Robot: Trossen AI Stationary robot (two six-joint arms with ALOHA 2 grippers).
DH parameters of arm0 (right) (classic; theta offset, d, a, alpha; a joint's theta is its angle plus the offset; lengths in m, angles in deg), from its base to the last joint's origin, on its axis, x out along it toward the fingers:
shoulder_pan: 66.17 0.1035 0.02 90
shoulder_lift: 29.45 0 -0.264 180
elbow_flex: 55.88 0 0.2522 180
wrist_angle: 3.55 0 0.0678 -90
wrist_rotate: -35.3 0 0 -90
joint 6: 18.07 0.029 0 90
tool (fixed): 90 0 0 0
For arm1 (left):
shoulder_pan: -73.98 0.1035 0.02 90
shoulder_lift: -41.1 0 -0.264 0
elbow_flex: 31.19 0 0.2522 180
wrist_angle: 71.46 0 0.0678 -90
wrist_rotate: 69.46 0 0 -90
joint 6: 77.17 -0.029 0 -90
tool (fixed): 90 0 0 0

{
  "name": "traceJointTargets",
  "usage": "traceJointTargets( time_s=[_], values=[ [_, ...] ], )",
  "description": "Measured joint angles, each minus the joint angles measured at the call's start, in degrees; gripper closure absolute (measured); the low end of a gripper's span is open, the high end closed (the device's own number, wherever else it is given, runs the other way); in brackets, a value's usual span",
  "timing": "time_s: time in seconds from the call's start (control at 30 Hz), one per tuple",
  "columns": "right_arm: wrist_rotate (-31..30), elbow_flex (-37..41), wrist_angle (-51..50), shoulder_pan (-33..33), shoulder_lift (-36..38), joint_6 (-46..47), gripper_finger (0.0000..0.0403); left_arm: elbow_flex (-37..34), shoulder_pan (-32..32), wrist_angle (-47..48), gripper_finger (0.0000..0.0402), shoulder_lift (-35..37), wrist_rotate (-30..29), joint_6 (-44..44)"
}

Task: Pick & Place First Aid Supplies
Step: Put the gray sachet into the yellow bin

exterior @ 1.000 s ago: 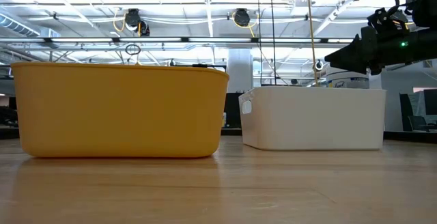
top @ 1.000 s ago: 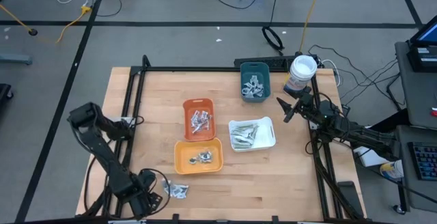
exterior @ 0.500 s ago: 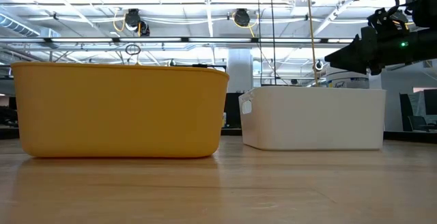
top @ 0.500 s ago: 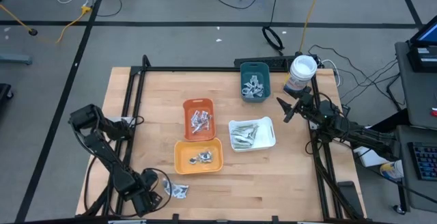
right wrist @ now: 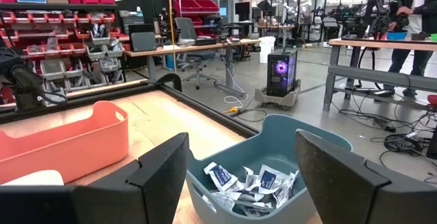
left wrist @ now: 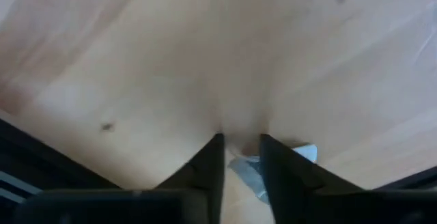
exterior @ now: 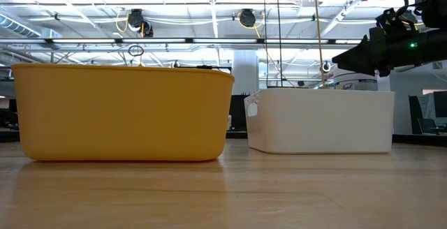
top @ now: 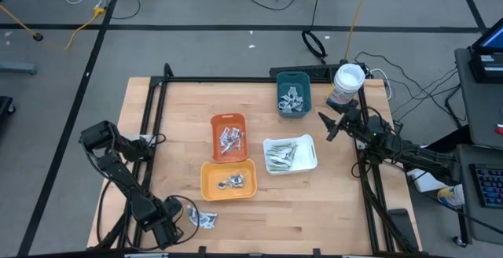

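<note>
Left claw pinching a packet at the table's near edge

The left claw (left wrist: 240, 157) is low on the table (top: 330, 203), fingers narrowed around a silvery packet (left wrist: 256, 169) from the loose packets (top: 204, 219). The right claw (right wrist: 242, 176) hangs spread beside the teal tray (right wrist: 321, 136).

Both arms are dark, near-black jointed links with blocky housings at the joints; thin dark cables loop off the left arm (top: 118, 171) near its base and off the right arm (top: 393, 144) along its length. Left gripper (left wrist: 240, 147) has two matte black fingers tapering to narrow wedge tips; right gripper (right wrist: 242, 176) has two broad, flat, angular black fingers with lighter bevelled edges. A small green light shows on the right arm's wrist housing in the low view.
</note>
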Motion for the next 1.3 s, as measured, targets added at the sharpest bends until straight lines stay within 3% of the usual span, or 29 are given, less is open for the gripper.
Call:
traceJointTargets(
  time_s=[0.17, 0.23, 0.67, 1.3],
  values=[
    [0.00, -0.02, -0.02, -0.02, 0.00, 0.01, 0.0140, 0.00, -0.09, -0.42, 0.0383, -0.08, 1.39, -2.35],
    [0.02, -0.02, -0.01, 0.00, 0.00, 0.02, 0.0140, 0.00, -0.09, -0.50, 0.0395, -0.08, 1.50, -2.81],
    [0.01, -0.02, -0.01, 0.00, 0.01, 0.01, 0.0140, -0.02, 0.45, 0.84, 0.0399, 0.93, 1.56, -6.69],
    [0.01, -0.01, -0.02, -0.01, 0.01, 0.01, 0.0140, 0.16, 6.17, 10.66, 0.0401, 14.16, 1.71, -10.57]
  ],
)
